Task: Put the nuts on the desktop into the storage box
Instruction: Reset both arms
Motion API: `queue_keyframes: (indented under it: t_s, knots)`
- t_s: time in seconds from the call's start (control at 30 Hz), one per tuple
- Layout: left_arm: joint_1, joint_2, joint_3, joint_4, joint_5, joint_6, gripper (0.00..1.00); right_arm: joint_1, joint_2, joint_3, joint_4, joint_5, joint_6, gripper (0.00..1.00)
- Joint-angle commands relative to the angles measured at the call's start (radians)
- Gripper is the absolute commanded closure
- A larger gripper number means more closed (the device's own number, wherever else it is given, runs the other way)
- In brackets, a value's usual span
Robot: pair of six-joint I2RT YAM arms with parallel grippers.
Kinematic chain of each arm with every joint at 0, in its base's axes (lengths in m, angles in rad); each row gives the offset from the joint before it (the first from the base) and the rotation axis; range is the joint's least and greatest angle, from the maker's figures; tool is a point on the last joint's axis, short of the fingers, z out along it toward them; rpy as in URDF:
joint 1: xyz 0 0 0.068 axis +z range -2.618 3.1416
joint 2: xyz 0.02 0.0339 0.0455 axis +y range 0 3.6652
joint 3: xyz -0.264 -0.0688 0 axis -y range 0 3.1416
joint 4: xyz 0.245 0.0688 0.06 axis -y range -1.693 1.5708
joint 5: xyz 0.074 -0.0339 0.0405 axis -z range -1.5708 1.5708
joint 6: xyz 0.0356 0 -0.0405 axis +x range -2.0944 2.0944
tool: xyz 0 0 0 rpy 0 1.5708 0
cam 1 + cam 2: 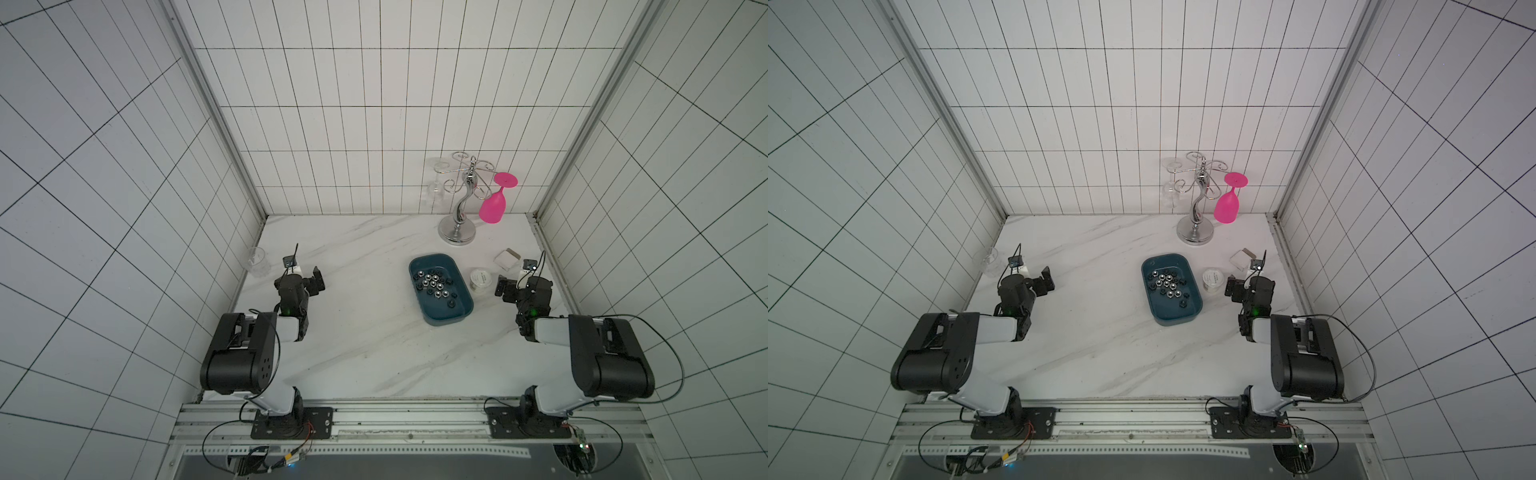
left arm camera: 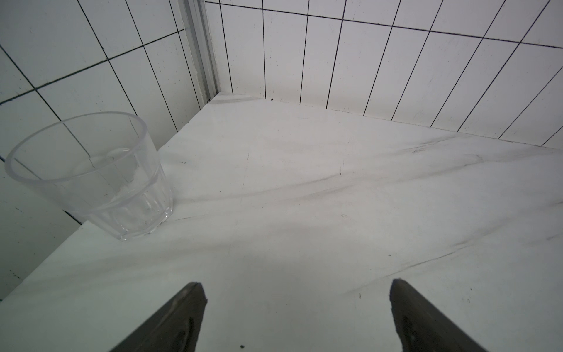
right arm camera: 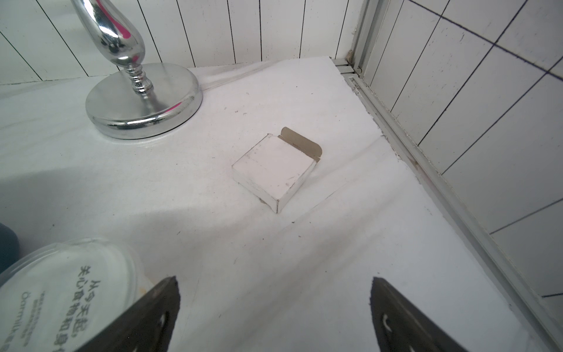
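Nuts [image 1: 434, 284], tiny hexagonal metal ones, some shiny silver and some black, are seen in both top views gathered inside the shallow dark teal-blue plastic storage box [image 1: 442, 321]. It is set on the white marble-patterned worktop [image 1: 365, 332], slightly right of its centre. No nuts can be made out on the bare worktop, so the task is judged done or nearly so. Most are clustered in the far half of the storage box, with a few toward its near right corner. They appear to lie flat, though that is too small to confirm. The long axis of the storage box is run from far edge to near edge, slanted so that its near end lies closer to the right edge. The left end effector [image 1: 314, 282] and the right end effector [image 1: 505, 289] are held by opposite side edges, probably so that the storage box is left unobstructed.

In the left wrist view the left end effector [image 2: 295, 283] is shown released, with only bare worktop between its spread fingers. A clear faceted tumbler [image 2: 91, 173] is stood upright at the left edge, untouched.

In the right wrist view the right end effector [image 3: 274, 279] is likewise released and nothing is gripped. A small round white-lidded jar [image 3: 61, 289] is found just beside one finger; contact cannot be told. A small flat white cardboard carton [image 3: 274, 170] is laid toward the far right corner, and a chrome stand [image 3: 143, 100] is placed by the far edge.
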Motion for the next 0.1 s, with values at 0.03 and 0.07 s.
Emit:
queue_keyframes:
  t_s: [0.03, 0.07]
  knots:
    - [-0.005, -0.018, 0.019, -0.002, -0.004, 0.011, 0.02, -0.012, 0.001, 0.016, 0.018, -0.007, 0.000, 0.01]
    - [-0.006, -0.019, 0.019, -0.002, -0.004, 0.011, 0.02, -0.011, 0.001, 0.016, 0.018, -0.007, 0.000, 0.01]
